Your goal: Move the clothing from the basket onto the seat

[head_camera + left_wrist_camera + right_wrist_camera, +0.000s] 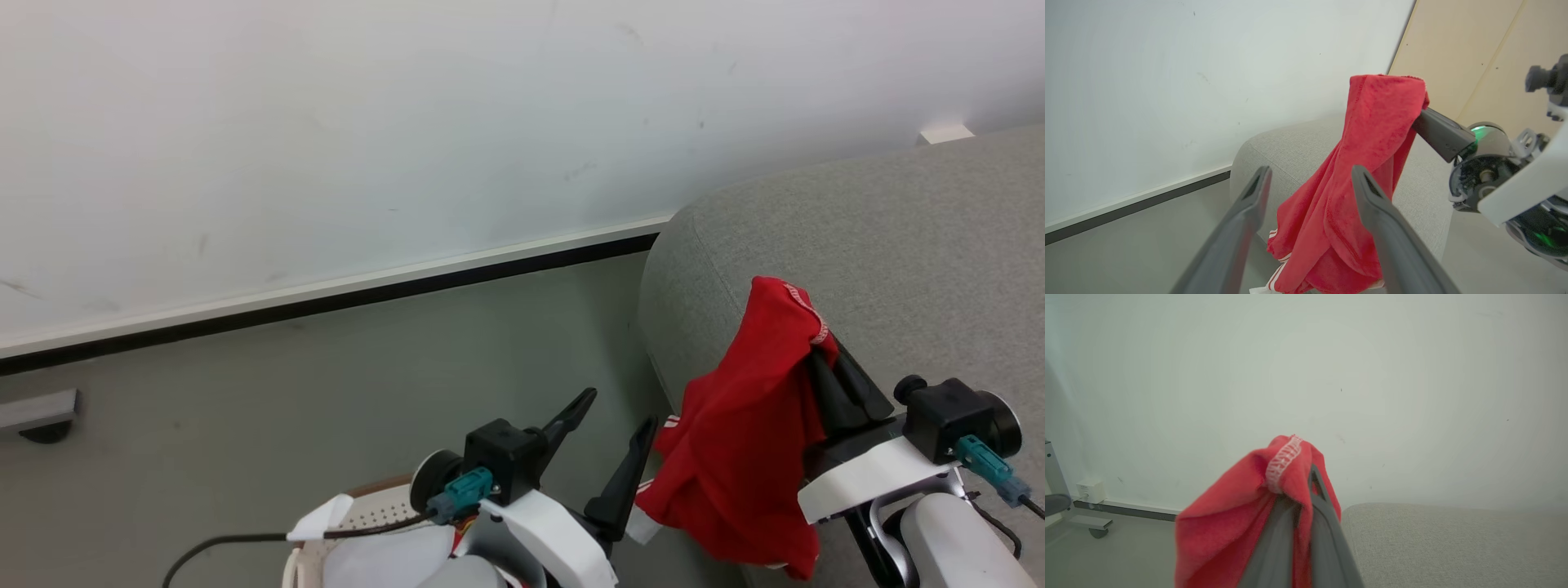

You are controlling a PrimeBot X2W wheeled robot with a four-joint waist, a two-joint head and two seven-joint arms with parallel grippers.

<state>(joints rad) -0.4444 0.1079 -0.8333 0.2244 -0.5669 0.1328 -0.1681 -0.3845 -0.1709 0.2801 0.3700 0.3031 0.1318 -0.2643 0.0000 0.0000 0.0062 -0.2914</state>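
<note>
Limp red clothing clamped in right tool by grey seat, left tool spread wide, empty, white trim lettering unreadable.

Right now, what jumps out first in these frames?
Bright red clothing hangs from the shut right gripper at lower right, by the rounded corner of the grey seat. At bottom centre the left gripper stands wide open and empty, the perforated basket just left of it.

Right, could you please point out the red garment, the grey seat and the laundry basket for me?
red garment (747, 433): head view, middle of the hanging cloth.
grey seat (898, 237): head view, bare top surface.
laundry basket (375, 510): head view, perforated wall below the rim.
</note>
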